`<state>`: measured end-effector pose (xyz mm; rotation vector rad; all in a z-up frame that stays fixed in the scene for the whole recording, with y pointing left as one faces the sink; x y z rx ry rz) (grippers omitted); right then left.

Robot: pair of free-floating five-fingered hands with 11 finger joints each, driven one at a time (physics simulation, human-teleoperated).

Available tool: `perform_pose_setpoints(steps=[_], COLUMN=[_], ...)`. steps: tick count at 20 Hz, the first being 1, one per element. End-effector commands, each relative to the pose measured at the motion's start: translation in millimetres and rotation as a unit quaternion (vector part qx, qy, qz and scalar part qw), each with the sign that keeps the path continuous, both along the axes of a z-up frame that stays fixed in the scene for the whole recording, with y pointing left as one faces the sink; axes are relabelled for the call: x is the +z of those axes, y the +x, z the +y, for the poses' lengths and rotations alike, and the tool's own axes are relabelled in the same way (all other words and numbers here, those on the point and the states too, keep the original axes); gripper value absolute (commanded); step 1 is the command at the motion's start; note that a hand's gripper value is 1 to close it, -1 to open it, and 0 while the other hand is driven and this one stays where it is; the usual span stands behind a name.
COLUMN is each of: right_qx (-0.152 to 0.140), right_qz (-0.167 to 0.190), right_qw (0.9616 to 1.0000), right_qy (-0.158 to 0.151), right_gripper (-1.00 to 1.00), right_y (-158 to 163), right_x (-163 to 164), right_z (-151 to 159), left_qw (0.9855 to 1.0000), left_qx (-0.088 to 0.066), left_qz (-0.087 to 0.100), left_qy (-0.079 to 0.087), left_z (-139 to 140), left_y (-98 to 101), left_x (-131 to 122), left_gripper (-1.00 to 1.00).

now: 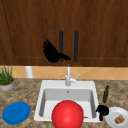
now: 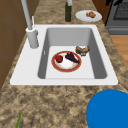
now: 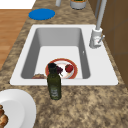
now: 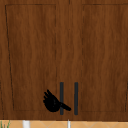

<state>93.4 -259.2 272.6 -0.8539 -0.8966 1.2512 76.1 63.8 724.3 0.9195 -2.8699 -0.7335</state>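
My left hand [image 1: 51, 53] hovers in front of the wooden wall cabinet [image 1: 30, 30], just left of the left door's dark handle [image 1: 61, 42]. Its fingers are straight and spread, pointing up and left, and the thumb reaches across the lower part of that handle. The upper view shows the same left hand [image 4: 52, 103] beside the left handle [image 4: 61, 95], with the right door's handle [image 4: 76, 97] a little further right. My right hand [image 1: 102, 110] hangs low at the sink's front right corner, beside a white plate [image 1: 110, 120] with a pastry on it.
In the white sink [image 2: 25, 62], a red-rimmed plate [image 2: 53, 62] holds a red fruit [image 2: 59, 59] and a dark item [image 2: 72, 57]. A brown item [image 2: 82, 50] lies beside it. Nearby are the faucet [image 1: 68, 76], a green bottle [image 1: 106, 94], a blue plate [image 1: 16, 112] and a potted plant [image 1: 6, 80]. A large red round shape [image 1: 67, 115] sits at the sink's front.
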Motion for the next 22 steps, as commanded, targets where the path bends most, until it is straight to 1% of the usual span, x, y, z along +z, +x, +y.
perform_pose_setpoints(steps=[1,4,5,6,7,8,9,11,12,13,14,15,16,17,18,19,20,21,22], right_qx=[0.0,0.0,0.0,0.0,0.0,0.0,0.0,0.0,0.0,0.0,0.0,0.0,0.0,0.0,0.0,0.0,0.0,0.0,0.0], right_qz=[0.0,0.0,0.0,0.0,0.0,0.0,0.0,0.0,0.0,0.0,0.0,0.0,0.0,0.0,0.0,0.0,0.0,0.0,0.0], right_qw=[1.0,1.0,1.0,1.0,1.0,1.0,1.0,1.0,1.0,1.0,1.0,1.0,1.0,1.0,1.0,1.0,1.0,1.0,1.0], right_qy=[0.0,0.0,0.0,0.0,0.0,0.0,0.0,0.0,0.0,0.0,0.0,0.0,0.0,0.0,0.0,0.0,0.0,0.0,0.0], right_gripper=[0.0,0.0,0.0,0.0,0.0,0.0,0.0,0.0,0.0,0.0,0.0,0.0,0.0,0.0,0.0,0.0,0.0,0.0,0.0], right_y=[0.0,0.0,0.0,0.0,0.0,0.0,0.0,0.0,0.0,0.0,0.0,0.0,0.0,0.0,0.0,0.0,0.0,0.0,0.0], right_x=[0.0,0.0,0.0,0.0,0.0,0.0,0.0,0.0,0.0,0.0,0.0,0.0,0.0,0.0,0.0,0.0,0.0,0.0,0.0], right_z=[0.0,0.0,0.0,0.0,0.0,0.0,0.0,0.0,0.0,0.0,0.0,0.0,0.0,0.0,0.0,0.0,0.0,0.0,0.0], left_qw=[0.9986,0.9977,0.9974,0.9971,0.9967,0.9963,0.9959,0.9954,0.996,0.998,0.9989,0.998,0.9977,0.9969,0.9965,0.9962,0.996,0.9962,0.9964], left_qx=[0.053,0.065,0.069,0.074,0.077,0.076,0.073,0.069,0.068,0.057,0.042,0.058,0.064,0.072,0.077,0.082,0.083,0.079,0.072], left_qz=[0.0,-0.017,-0.019,-0.019,-0.019,-0.023,-0.019,-0.019,-0.023,-0.021,-0.021,-0.022,-0.022,-0.03,-0.032,-0.027,-0.03,-0.035,-0.044], left_qy=[-0.002,-0.002,-0.003,-0.008,-0.017,-0.034,-0.051,-0.063,-0.053,-0.021,-0.006,0.008,0.008,0.007,0.0,-0.012,-0.015,-0.01,-0.006], left_z=[-6.5,-13.6,-14.4,-14.9,-15.1,-16.1,-17.0,-19.4,-19.7,-16.8,-17.1,-26.1,-28.7,-32.6,-32.2,-25.8,-27.0,-27.6,-28.5], left_y=[6.1,9.1,13.2,15.6,17.6,17.3,19.3,23.0,28.6,38.7,39.1,38.2,45.6,44.8,49.4,57.1,60.3,64.0,66.1], left_x=[-10.0,-12.5,-8.8,-9.9,-10.4,-10.5,-10.4,-10.3,-11.0,-12.0,-12.2,-12.7,-14.0,-18.4,-20.4,-20.9,-21.3,-22.2,-21.9], left_gripper=[-1.0,-1.0,-1.0,-1.0,-1.0,-1.0,-1.0,-1.0,-1.0,-1.0,-1.0,-1.0,-1.0,-1.0,-1.0,-1.0,-1.0,-1.0,-1.0])
